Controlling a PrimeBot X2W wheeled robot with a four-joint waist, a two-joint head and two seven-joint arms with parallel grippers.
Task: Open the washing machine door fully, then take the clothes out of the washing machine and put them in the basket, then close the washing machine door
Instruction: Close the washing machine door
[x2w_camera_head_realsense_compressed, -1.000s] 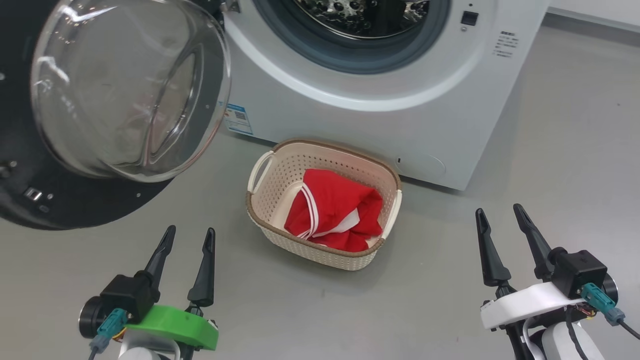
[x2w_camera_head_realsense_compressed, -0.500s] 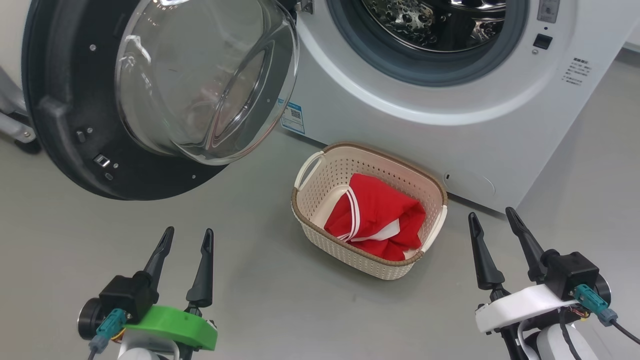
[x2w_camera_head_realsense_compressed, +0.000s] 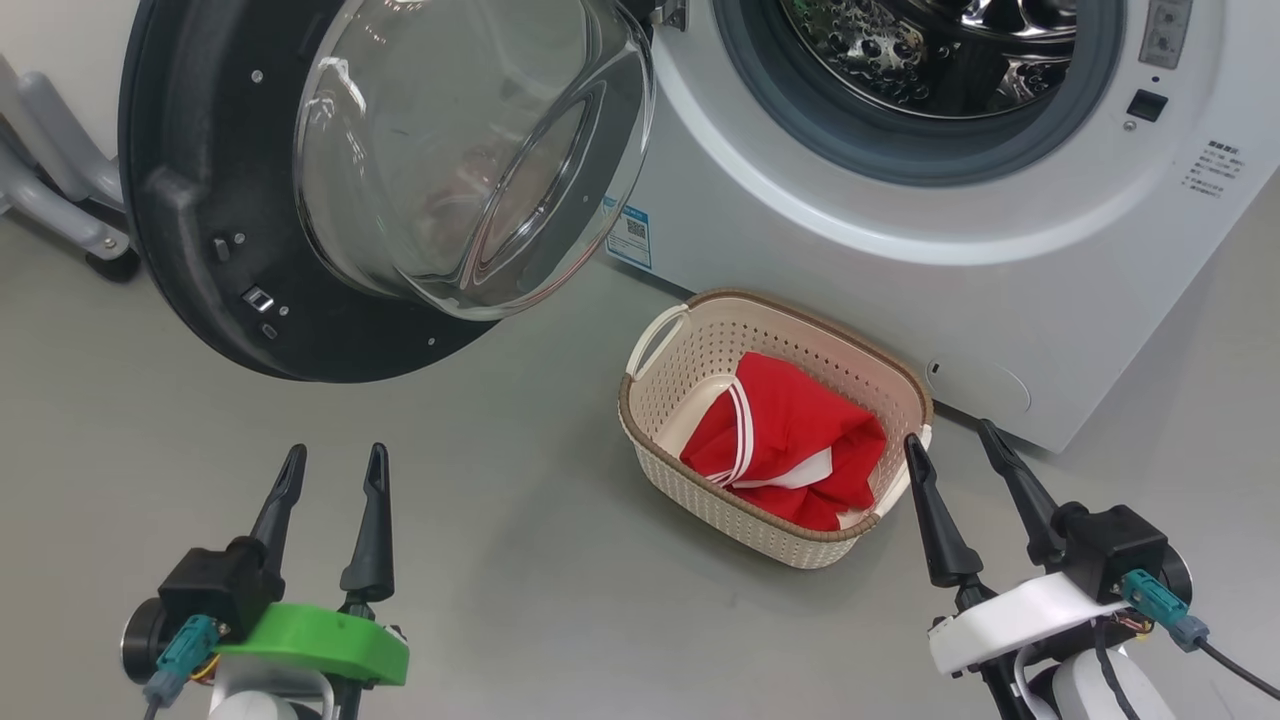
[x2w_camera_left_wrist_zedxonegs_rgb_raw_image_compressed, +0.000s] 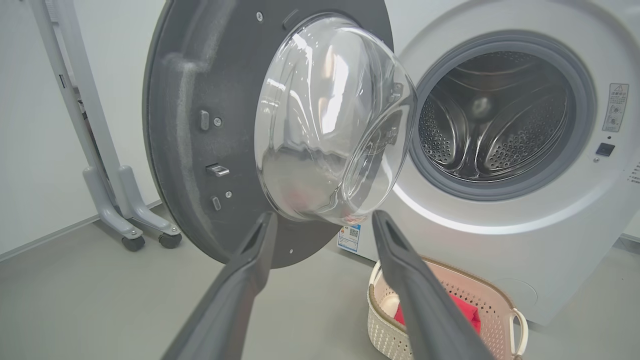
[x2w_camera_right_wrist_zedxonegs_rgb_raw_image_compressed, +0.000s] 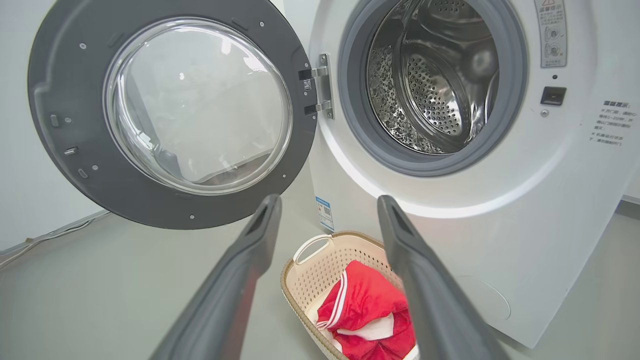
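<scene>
Two empty grippers, left gripper (x2w_camera_head_realsense_compressed: 336, 455) and right gripper (x2w_camera_head_realsense_compressed: 948, 433), fingers apart. Red clothes (x2w_camera_head_realsense_compressed: 790, 440) in the basket (x2w_camera_head_realsense_compressed: 760, 305) before the washing machine (x2w_camera_head_realsense_compressed: 800, 250). Next, washing machine door (x2w_camera_head_realsense_compressed: 380, 190) wide open: push black rim (x2w_camera_head_realsense_compressed: 180, 230), not glass (x2w_camera_head_realsense_compressed: 480, 120).

no word or number can be made out. the washing machine (x2w_camera_head_realsense_compressed: 800, 260) has a blue-and-white sticker (x2w_camera_head_realsense_compressed: 628, 232) with a qr code low on its front, a grey warning label (x2w_camera_right_wrist_zedxonegs_rgb_raw_image_compressed: 551, 32) with a triangle sign beside the porthole, and small print (x2w_camera_right_wrist_zedxonegs_rgb_raw_image_compressed: 611, 122) too fine to read.
</scene>
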